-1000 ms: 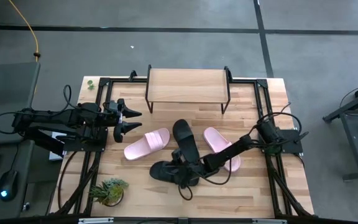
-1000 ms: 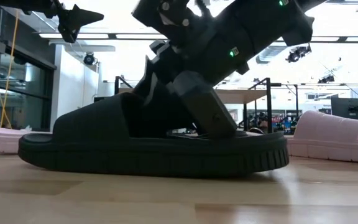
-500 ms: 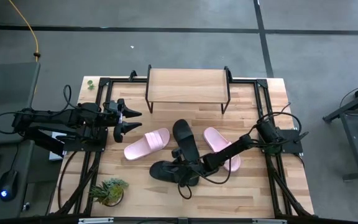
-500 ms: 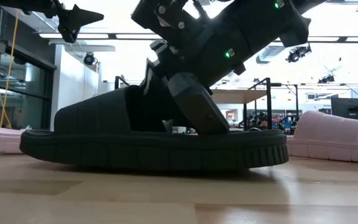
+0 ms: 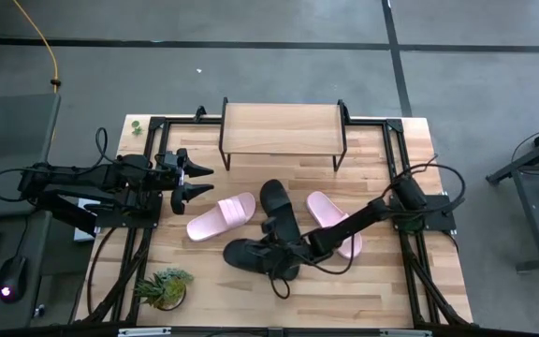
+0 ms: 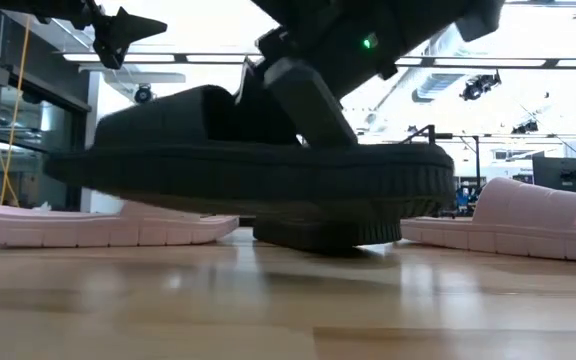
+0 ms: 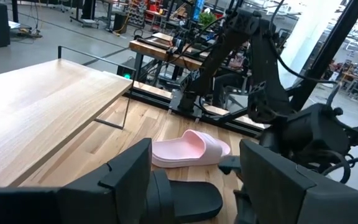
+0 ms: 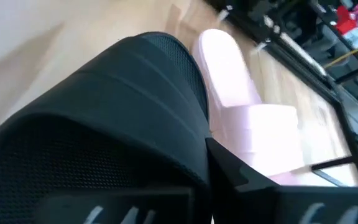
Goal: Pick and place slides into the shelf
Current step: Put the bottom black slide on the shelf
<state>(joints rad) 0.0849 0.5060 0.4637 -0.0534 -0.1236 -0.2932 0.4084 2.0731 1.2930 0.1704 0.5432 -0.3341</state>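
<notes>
While the left gripper [image 5: 197,182] waits with its jaws apart over the left side of the counter [image 5: 382,281], level with the near edge of the shelf, the right gripper [image 5: 276,255] does the work at the near middle. Its jaws are clamped on a black slide [image 6: 248,170], gripping it at the wide strap, which I judge is the only part narrow and stiff enough to hold. From table height that slide hangs clear of the wood, tilted a little, with its sole off the counter. A second black slide [image 5: 279,213] lies just beyond it toward the shelf, angled. One pink slide [image 5: 221,216] rests to the left of the pair and another pink slide [image 5: 333,221] to the right, partly under the right arm. The shelf [image 5: 282,128] stands at the far middle with its top bare, so no slide is stowed yet. Carrying this one there looks like the next stretch, passing over the other black slide.
</notes>
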